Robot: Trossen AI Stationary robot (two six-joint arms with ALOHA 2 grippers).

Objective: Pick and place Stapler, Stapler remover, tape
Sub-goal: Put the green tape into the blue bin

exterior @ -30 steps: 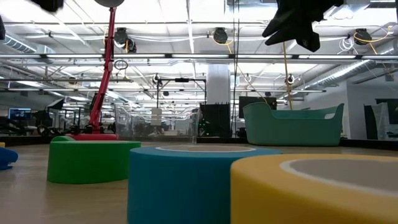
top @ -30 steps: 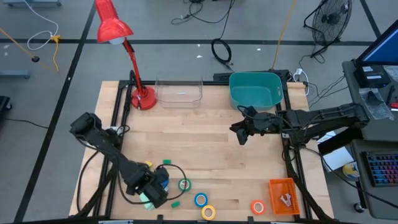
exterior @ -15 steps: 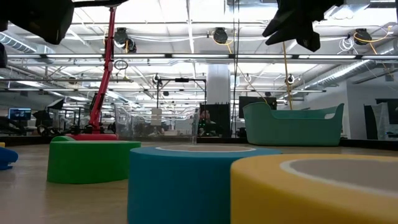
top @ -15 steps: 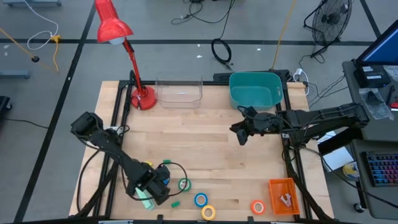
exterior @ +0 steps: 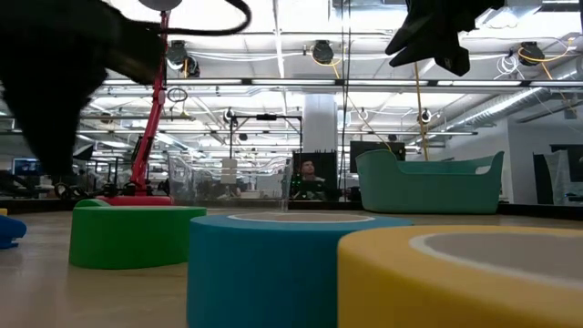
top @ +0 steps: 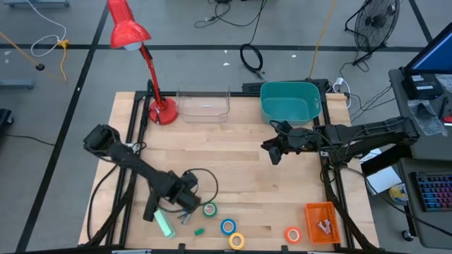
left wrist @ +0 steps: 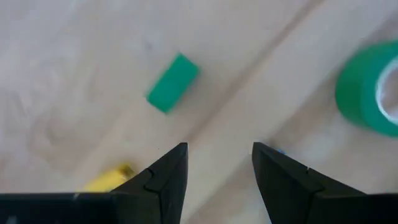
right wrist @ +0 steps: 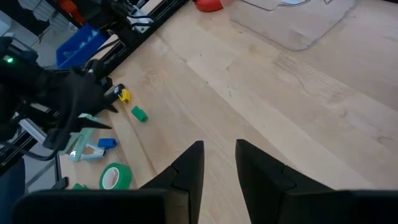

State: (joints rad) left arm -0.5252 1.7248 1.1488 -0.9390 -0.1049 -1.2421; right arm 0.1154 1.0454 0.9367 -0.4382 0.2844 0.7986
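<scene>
Tape, front edge of desk: yellow roll (top: pixel 236 240) nearest, blue roll (top: pixel 227 226) just behind it, green roll (top: pixel 209 209) behind that; orange roll (top: pixel 292 234) apart to the right, beside an orange tray (top: pixel 321 222).
Low view: yellow roll (exterior: pixel 474 273), blue roll (exterior: pixel 282 266) and green roll (exterior: pixel 132 235) fill the foreground, all lying flat.
Stapler: pale green body (top: pixel 165 224) lying flat on the desk (top: pixel 240 162), near the front left, free of the claw.
Small green block: (top: pixel 199 231) between the stapler and the blue roll.
Left claw: (top: pixel 188 204) low over the desk just left of the green roll; fingers parted, nothing between them, touching nothing. Wrist view shows bare wood in the gap, a green block (left wrist: pixel 173 83) ahead, a yellow piece (left wrist: pixel 109 179) off to one side.
Right claw: (top: pixel 274 156) raised over mid-desk on the right, well apart from the tape; fingers (right wrist: pixel 186 168) stand a narrow gap apart, holding nothing.
Far edge: clear box (top: pixel 203 104), teal bin (top: pixel 290 101), red lamp (top: pixel 141 56).
</scene>
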